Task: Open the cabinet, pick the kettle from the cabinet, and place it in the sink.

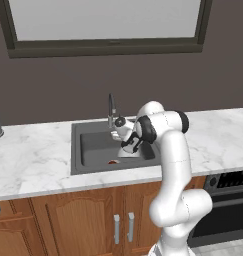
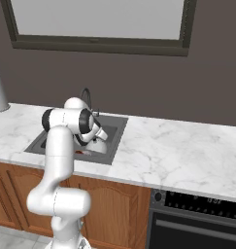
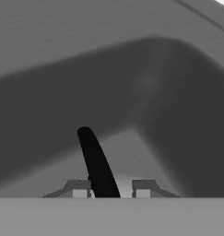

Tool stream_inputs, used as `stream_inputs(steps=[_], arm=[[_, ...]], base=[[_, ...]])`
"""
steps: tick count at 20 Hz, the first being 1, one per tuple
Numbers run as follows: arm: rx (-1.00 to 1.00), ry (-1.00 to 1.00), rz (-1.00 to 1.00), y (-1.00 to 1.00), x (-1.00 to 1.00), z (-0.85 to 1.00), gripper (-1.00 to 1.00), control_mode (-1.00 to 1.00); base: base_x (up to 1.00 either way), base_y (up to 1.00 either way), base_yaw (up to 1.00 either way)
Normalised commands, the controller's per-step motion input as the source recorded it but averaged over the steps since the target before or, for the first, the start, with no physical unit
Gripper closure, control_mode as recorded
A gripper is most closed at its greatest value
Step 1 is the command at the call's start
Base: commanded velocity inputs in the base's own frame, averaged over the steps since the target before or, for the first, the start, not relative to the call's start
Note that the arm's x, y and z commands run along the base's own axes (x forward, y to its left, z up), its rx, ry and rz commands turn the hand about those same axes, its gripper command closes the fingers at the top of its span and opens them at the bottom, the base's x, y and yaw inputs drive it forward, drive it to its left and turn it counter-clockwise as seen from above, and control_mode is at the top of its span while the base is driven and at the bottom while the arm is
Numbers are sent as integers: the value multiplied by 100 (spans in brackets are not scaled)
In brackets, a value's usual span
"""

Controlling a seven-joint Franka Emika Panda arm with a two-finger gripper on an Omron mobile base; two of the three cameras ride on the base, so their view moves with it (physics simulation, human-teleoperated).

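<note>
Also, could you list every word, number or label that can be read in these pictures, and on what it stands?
None can be read.
Oven panel: faint light marks, too small and blurred to read.
Kettle, sink, faucet: no lettering visible.

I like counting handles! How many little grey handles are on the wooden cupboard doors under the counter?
2. Both handles sit side by side under the sink: one on the left door, one on the right. The arm may hide others.

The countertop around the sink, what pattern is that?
White marble with faint grey veins; the countertop shows best in the right base view, beside the dark grey sink.
</note>
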Motion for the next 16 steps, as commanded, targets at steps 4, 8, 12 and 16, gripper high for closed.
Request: stream_inputs(steps=[4, 8, 12, 16], arm=[[0, 0, 0, -9, -6, -20, -100, -100], [0, 0, 0, -6, -4, -17, -100, -100], [0, 0, -2, 0, -6, -13, -100, -100], [0, 0, -3, 0, -9, -10, -100, -100]], base=[[0, 0, 0], [0, 0, 0], [0, 0, 0], [0, 0, 0]])
